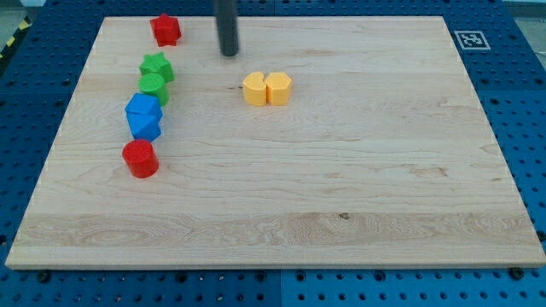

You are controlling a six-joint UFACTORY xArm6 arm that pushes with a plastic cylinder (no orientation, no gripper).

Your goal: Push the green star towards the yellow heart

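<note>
1. Sitting near the bench's [341, 170] upper left, your green star [158, 66] touches a green round block [153, 85] just below it.
2. You see the yellow heart [254, 89] to its right, touching a yellow block [279, 88].
3. My tip [229, 53] stands between star and heart, higher up, apart from both.
4. You have no fingers here, only the rod.

Even, bright, diffuse light covers the pale wooden board [341, 170], apparently from overhead, since shadows are short and soft. The red cylinder block [140, 159] and the two yellow blocks [267, 89] cast only thin dark rims at their bases. The dark rod above my tip [229, 53] looks slightly soft-edged, perhaps from motion blur. The blue perforated table [512, 102] shows no glare. Wood grain stays sharp across the frame, and the board's edges show no obvious bending.
</note>
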